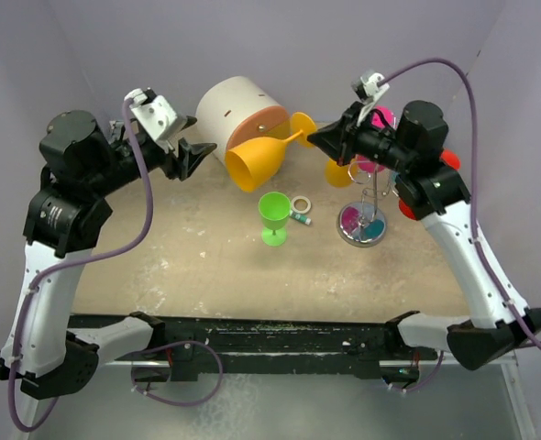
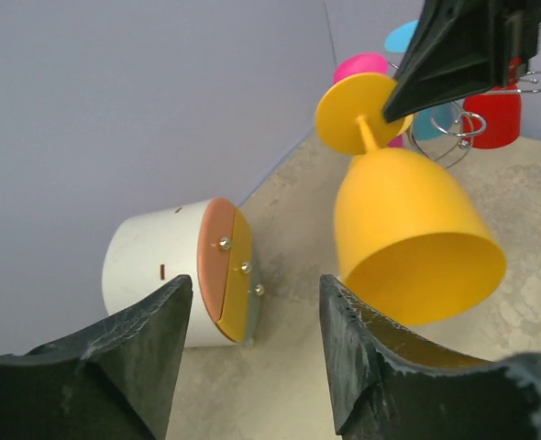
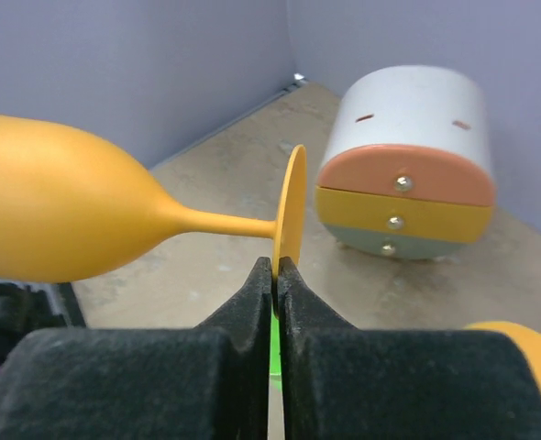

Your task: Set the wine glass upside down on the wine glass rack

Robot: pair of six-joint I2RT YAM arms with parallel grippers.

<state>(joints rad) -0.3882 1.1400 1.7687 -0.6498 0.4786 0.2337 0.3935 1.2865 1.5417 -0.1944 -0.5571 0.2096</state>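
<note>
Gripping the foot's rim, right end effector [image 3: 275,270] clamped the orange wine glass [image 1: 257,162] sideways over bare counter [image 1: 206,266]. Opposite, left end effector [image 2: 250,316] gaped.

From above, the right arm [image 1: 408,156] covers the top of the rack [image 1: 362,240], so its upper wires can't be made out. A red glass [image 1: 449,159] peeks from behind that arm, and a second orange glass [image 1: 339,174] sits half under the right fingers [image 1: 330,139]. The ring [image 1: 301,203] and stub [image 1: 300,218] by the green glass [image 1: 273,215] are too small to name. In the right wrist view, the glass [image 3: 60,215] runs off the left edge, and an orange shape [image 3: 518,344] is cropped at the corner.
</note>
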